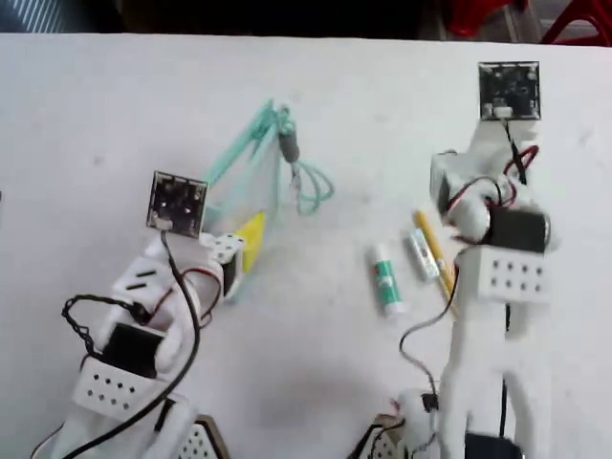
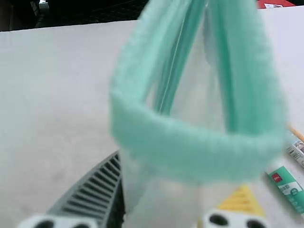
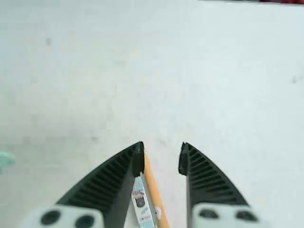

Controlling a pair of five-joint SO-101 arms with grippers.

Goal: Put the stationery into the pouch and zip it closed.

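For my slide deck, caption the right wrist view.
Open right gripper over the yellow pencil on the white table.

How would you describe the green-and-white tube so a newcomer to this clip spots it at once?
On the white table, find the mint-green pouch and, across from it, the thin yellow pencil. The tube lies flat between them, nearer the pencil. It is the stubby white cylinder with a green label, thicker than the pencil.

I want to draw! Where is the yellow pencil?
In the high view the yellow pencil lies on the white table, right of the glue stick, beneath the right end effector.
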